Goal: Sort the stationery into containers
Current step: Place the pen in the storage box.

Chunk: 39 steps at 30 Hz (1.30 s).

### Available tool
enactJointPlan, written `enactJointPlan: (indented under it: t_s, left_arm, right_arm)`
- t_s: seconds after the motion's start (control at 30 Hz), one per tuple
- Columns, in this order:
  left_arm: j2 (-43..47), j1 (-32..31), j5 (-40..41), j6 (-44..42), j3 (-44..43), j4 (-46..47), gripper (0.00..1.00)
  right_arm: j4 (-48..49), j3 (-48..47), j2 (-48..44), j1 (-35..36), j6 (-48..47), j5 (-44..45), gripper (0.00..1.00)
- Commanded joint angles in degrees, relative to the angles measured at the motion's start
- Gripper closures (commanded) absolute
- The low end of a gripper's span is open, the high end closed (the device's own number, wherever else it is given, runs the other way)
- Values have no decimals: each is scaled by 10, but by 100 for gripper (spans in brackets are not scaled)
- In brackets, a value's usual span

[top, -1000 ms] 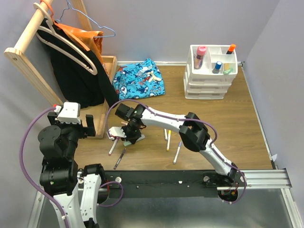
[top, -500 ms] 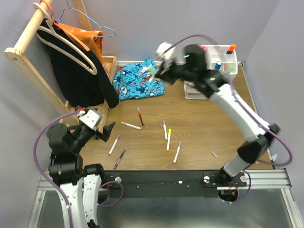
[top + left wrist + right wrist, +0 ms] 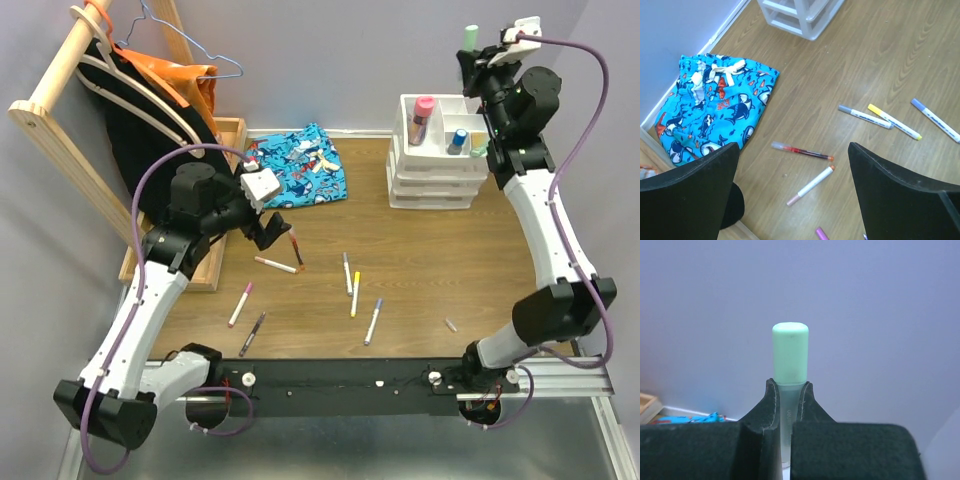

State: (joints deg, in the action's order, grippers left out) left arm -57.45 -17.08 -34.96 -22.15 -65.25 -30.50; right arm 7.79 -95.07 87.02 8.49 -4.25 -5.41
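Note:
Several pens lie loose on the wooden table: a red pen, a white orange-tipped pen, a pink-capped pen, a dark pen, and grey-, yellow- and blue-capped ones. My left gripper hangs open high above the red and white pens, holding nothing. My right gripper is raised above the white organiser, shut on a mint-green highlighter that stands upright. A pink glitter tube stands in a top compartment.
A blue patterned cloth lies at the back, left of the organiser. A wooden tray and a leaning rack with hangers and dark clothes fill the left side. A small stub lies near the front right.
My right arm has swung from beside the cloth up above the organiser with the green highlighter. My left arm has reached forward from the near left corner to over the red pen.

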Motion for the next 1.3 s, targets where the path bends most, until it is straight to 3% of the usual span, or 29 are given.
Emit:
enactJointPlan:
  t_s: [0.0,0.33,0.83,1.27]
  left_arm:
    - [-41,-30,44,14,-16,68,1]
    - [-80,-57,45,55,-9,112,1]
    - [-102,-60,68,62,-8,117,1]
    - [-130,-61,72,62,-27,128,1]
  right_arm:
    - [42,-45,67,-62,61,30,99]
    - [-8,-119,176,-142,97,13,99]
    - [17,-152,274,-149,128,-15,99]
    - [37,-170,262,-149,132,-6,99]
